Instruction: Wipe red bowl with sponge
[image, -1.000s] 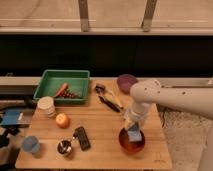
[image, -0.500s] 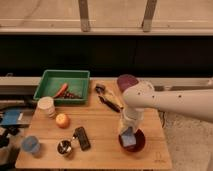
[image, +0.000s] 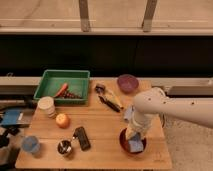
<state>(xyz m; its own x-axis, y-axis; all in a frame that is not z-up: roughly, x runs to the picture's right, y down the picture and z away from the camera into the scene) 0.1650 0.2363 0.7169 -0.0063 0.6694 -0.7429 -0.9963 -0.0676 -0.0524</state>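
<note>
The red bowl (image: 123, 143) stands on the wooden table (image: 100, 125) near its front right corner. My white arm reaches in from the right and bends down over the bowl. My gripper (image: 135, 140) points down into the bowl, shut on the blue-grey sponge (image: 136, 146). The sponge rests against the bowl's inside, right of centre. The arm hides most of the bowl's far rim.
A purple bowl (image: 127, 82) sits at the back right and a pale cloth (image: 128, 114) lies just behind the red bowl. A green tray (image: 50, 92), white cup (image: 46, 106), orange (image: 62, 120), black remote-like thing (image: 82, 138), metal cup (image: 64, 147) and blue cup (image: 30, 145) fill the left half.
The gripper has moved a short way across the bowl with the sponge. The sponge then slid slightly to the right inside the bowl.
</note>
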